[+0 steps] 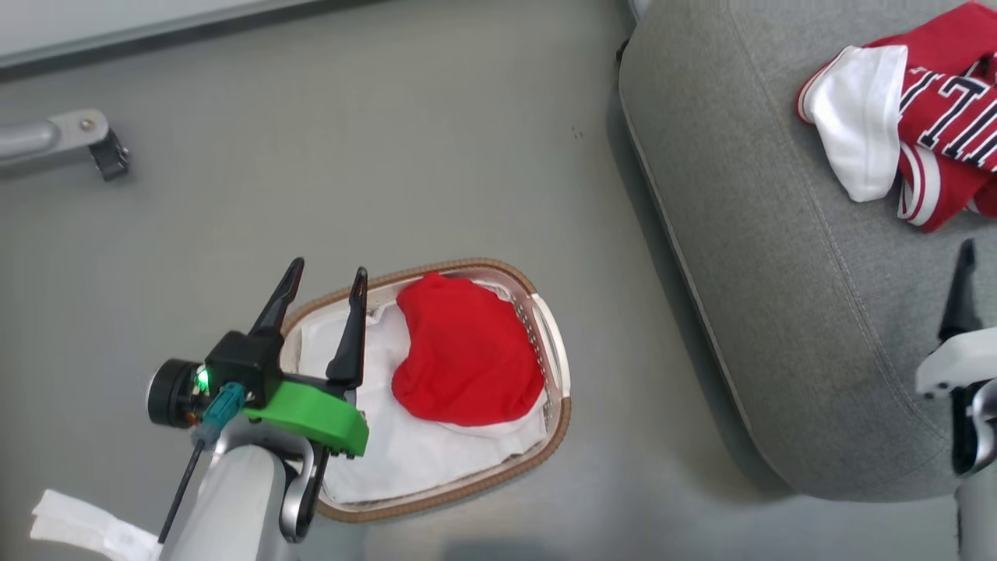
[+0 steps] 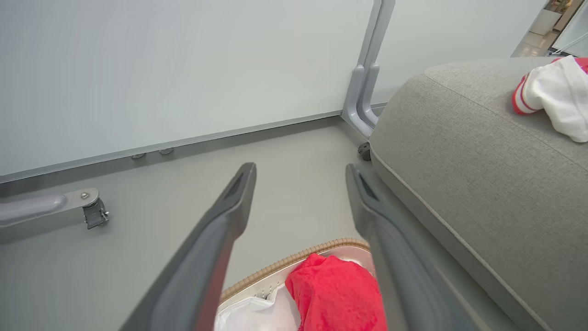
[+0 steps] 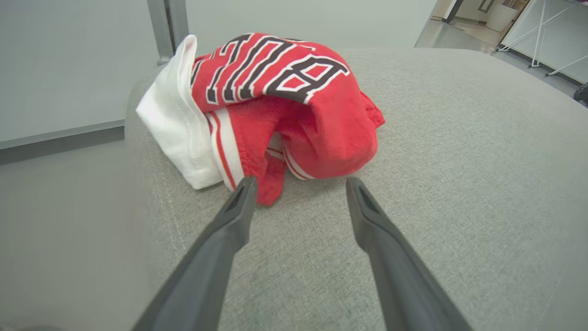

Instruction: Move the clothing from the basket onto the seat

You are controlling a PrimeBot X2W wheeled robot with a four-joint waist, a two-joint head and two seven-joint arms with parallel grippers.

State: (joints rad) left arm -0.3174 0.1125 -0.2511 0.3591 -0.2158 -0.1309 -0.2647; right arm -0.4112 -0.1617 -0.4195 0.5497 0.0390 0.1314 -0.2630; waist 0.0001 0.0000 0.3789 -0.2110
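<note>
Dark fingers of the right gripper (image 3: 298, 184) stand spread wide and empty, tips just beside the red lettered garment (image 3: 285, 92) bunched near one edge of the seat (image 3: 459, 184). The left gripper (image 1: 327, 273), equally spread and empty, hovers over the basket (image 1: 567, 413) at its left rim; inside, a plain red garment (image 1: 467, 358) lies on a white sheet (image 1: 420, 456).
</note>
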